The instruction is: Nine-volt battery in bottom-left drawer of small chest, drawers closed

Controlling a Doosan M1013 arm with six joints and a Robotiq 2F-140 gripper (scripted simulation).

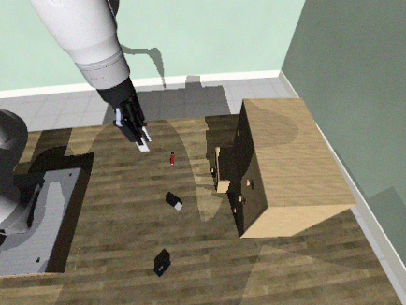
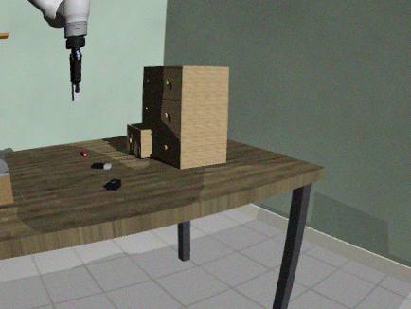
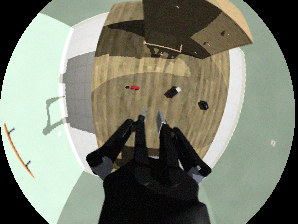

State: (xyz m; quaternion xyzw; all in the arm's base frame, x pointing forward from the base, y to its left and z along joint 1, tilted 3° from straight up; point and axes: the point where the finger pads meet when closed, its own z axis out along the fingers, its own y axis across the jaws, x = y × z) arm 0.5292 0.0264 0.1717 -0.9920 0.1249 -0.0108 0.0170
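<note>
The small wooden chest (image 1: 281, 164) stands at the table's right side; it also shows in the side view (image 2: 187, 118) and the wrist view (image 3: 193, 19). Its bottom-left drawer (image 1: 222, 174) is pulled partly out, as also seen in the side view (image 2: 139, 140), and looks empty. A black block that looks like the nine-volt battery (image 1: 162, 262) lies near the table's front edge, also visible in the side view (image 2: 113, 184) and the wrist view (image 3: 204, 104). My gripper (image 1: 144, 140) hangs high above the table, far from the battery, nearly shut and empty, as the side view (image 2: 76, 95) and wrist view (image 3: 150, 117) also show.
A small red item (image 1: 172, 158) and a black item with a white end (image 1: 174, 201) lie between the gripper and the chest. The arm's grey base plate (image 1: 42, 220) sits at the left of the table. A wall stands close behind the chest.
</note>
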